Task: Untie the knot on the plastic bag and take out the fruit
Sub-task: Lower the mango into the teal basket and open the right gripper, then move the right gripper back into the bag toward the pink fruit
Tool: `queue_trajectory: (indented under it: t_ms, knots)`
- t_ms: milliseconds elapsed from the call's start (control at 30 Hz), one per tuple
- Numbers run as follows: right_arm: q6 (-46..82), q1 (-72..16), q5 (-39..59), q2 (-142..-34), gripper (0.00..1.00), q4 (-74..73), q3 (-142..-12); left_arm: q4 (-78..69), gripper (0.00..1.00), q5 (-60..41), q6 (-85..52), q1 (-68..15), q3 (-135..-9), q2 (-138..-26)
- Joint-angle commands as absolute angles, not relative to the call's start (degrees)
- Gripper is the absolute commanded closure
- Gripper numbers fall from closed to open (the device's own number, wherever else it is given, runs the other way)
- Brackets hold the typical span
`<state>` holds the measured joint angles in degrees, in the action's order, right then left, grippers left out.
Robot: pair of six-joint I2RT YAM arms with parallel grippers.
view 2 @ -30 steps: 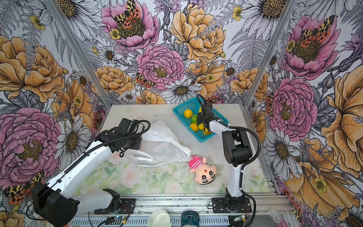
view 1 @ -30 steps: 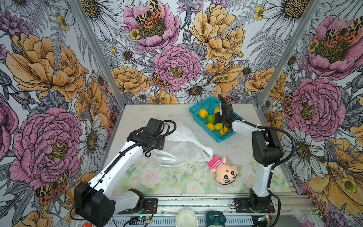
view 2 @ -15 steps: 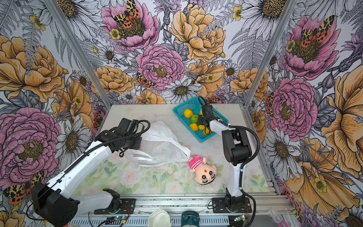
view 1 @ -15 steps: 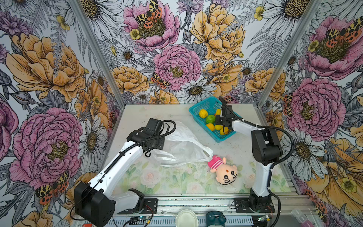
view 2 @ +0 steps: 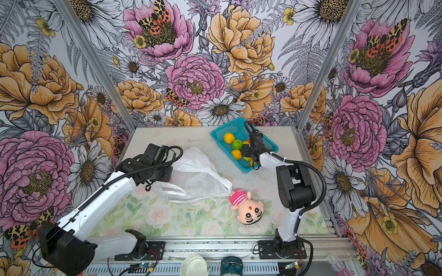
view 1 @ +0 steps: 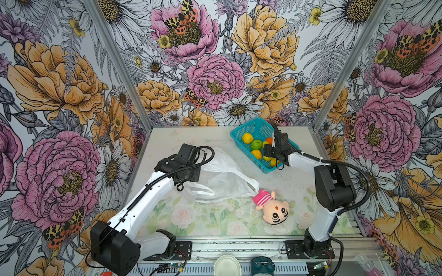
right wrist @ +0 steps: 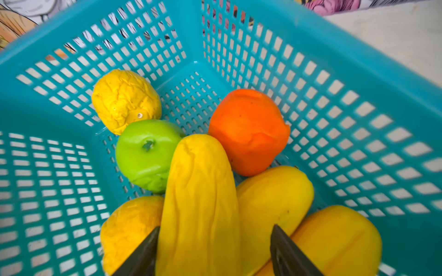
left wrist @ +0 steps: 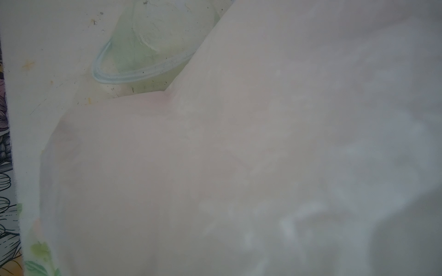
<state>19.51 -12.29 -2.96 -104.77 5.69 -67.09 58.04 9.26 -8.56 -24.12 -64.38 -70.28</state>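
The right gripper [right wrist: 215, 228] gaped around a long yellow toy fruit [right wrist: 198, 191] inside the teal mesh basket [right wrist: 334, 59]. Left of the basket, the left gripper [view 1: 201, 175] sat closed at the thin white plastic bag [view 1: 224, 176].

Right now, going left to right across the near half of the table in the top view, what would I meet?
Left arm's white forearm → plastic bag → plush doll → right arm's black elbow.

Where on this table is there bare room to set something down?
Bare: the back-left table between wall, bag and basket; the front strip between bag, doll and rail. Crowded: the basket, full of fruit, with the right tool in it.
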Motion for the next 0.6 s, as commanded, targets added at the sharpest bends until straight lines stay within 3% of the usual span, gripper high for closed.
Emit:
queue_trajectory:
  t_ms: [0,133,300,467,567]
  knots:
    - [19.03,-12.42,-2.46,-93.55,0.29,-1.03,-60.69,57.21,1.0,7.65,-8.46,-23.51,-63.99,-70.71]
    - [16.9,-16.26,1.74,-78.37,0.3,-9.51,-48.62,57.13,1.0,7.81,-8.46,-23.51,-64.04,-69.67]
    - [8.95,-28.1,8.85,-64.43,0.44,-12.27,-41.94,57.13,1.0,8.01,-8.57,-23.28,-64.12,-69.61]
    - [-1.22,-41.91,13.79,-61.41,0.6,-11.96,-39.73,57.13,1.0,8.01,-8.57,-23.24,-64.12,-68.84]
    - [-5.75,-46.77,19.49,-63.45,0.64,-12.75,-39.02,57.15,1.0,8.33,-8.55,-23.28,-64.1,-68.56]
